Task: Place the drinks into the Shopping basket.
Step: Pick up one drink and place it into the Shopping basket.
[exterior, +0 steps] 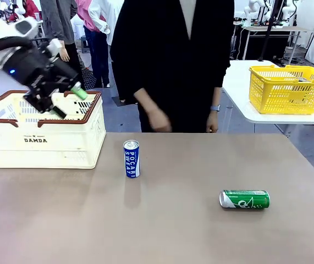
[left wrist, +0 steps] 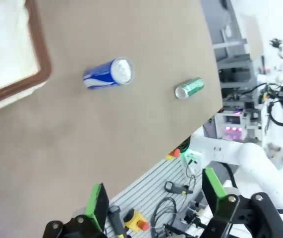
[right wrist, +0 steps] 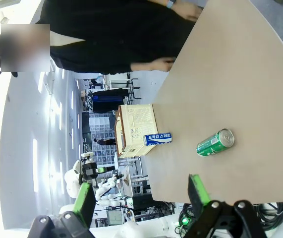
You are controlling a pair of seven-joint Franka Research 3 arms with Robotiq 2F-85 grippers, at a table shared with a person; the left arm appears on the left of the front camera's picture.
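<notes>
A blue-and-white can (exterior: 131, 159) stands upright on the brown table, just right of the Shopping basket (exterior: 41, 149), which is cream with a brown rim. Farther right, a green can (exterior: 244, 199) lies on its side. My left gripper (exterior: 69, 103) hovers open over the basket's right end, nothing between its green pads. Its wrist view looks past the open left gripper (left wrist: 156, 198) at the basket's rim (left wrist: 46, 64), the blue can (left wrist: 107, 74) and the green can (left wrist: 189, 88). My right gripper (right wrist: 141, 196) is open and well back from the green can (right wrist: 215, 143), the blue can (right wrist: 157, 139) and the basket (right wrist: 136, 124).
A person in black stands at the table's far edge, one hand (exterior: 158, 121) hanging near it. A bright yellow mesh basket (exterior: 291, 88) sits on a white table at the back right. Open tabletop lies around both cans.
</notes>
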